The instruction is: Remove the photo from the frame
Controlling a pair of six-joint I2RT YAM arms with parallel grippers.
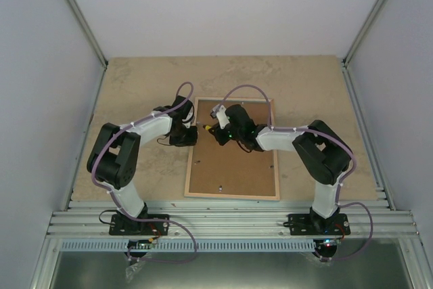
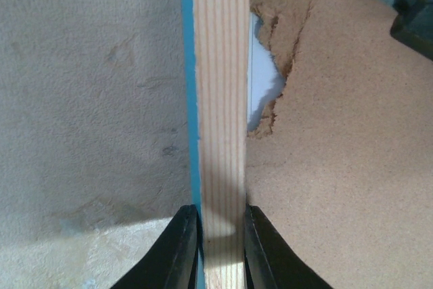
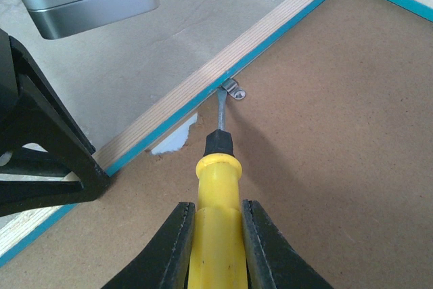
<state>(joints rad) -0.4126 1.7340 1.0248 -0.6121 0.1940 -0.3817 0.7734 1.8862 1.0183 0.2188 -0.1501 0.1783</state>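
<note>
The frame [image 1: 233, 150] lies face down on the table, brown backing board up, edged in pale wood with a turquoise line. My left gripper [image 2: 220, 248] is shut on its left wooden edge [image 2: 220, 99]. My right gripper [image 3: 216, 248] is shut on a yellow-handled screwdriver [image 3: 215, 187], whose metal tip rests at a small metal clip [image 3: 233, 89] by the frame's edge. The backing board is torn near the edge, and a white-blue patch [image 2: 264, 79] shows through, also in the right wrist view [image 3: 177, 139]. The photo itself is hidden under the board.
The beige table [image 1: 135, 86] is walled by grey panels left, right and back. A metal rail [image 1: 230, 218] runs along the near edge by the arm bases. The left arm's body [image 3: 47, 133] stands close to the screwdriver.
</note>
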